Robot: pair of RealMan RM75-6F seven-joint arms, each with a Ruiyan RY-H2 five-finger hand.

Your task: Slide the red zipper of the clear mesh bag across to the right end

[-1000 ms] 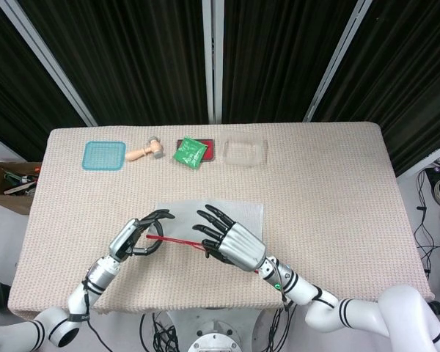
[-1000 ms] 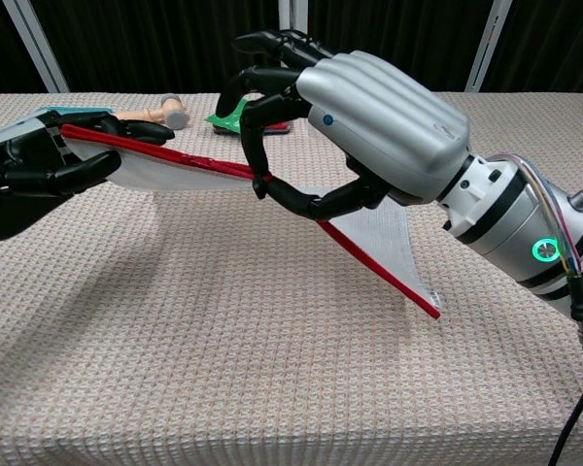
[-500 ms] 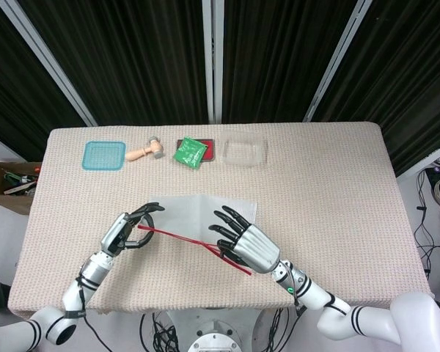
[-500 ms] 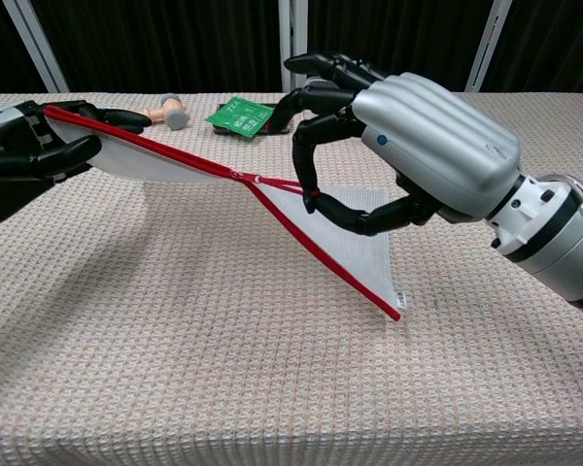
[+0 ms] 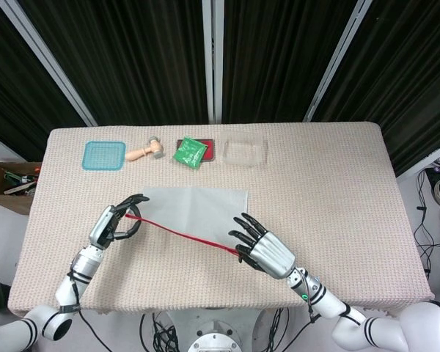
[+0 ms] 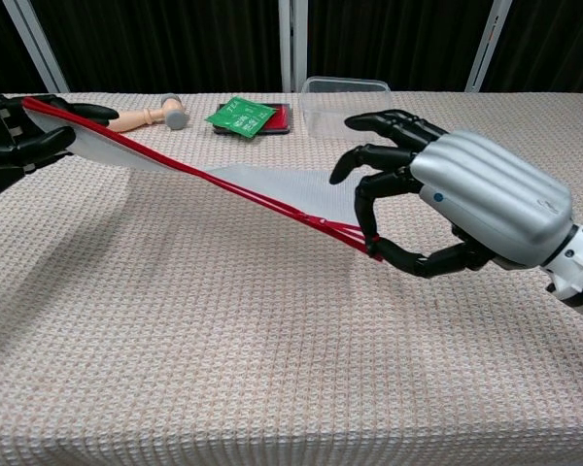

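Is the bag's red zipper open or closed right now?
Mostly closed: in the chest view the red zipper shows a single track, splitting only near the right hand, which pinches the slider.

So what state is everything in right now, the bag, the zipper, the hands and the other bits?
Mesh bag: lifted at its zipper edge, stretched between both hands.
Red zipper: taut, slider near the right end.
Left hand: grips the bag's left end.
Right hand: pinches the zipper pull.
Clear container: upright, looks empty.
Green packet: lying on a red item.

bag (image 5: 194,209) on table (image 5: 337,191) | left hand (image 5: 111,224) left end | right hand (image 5: 264,249) right end
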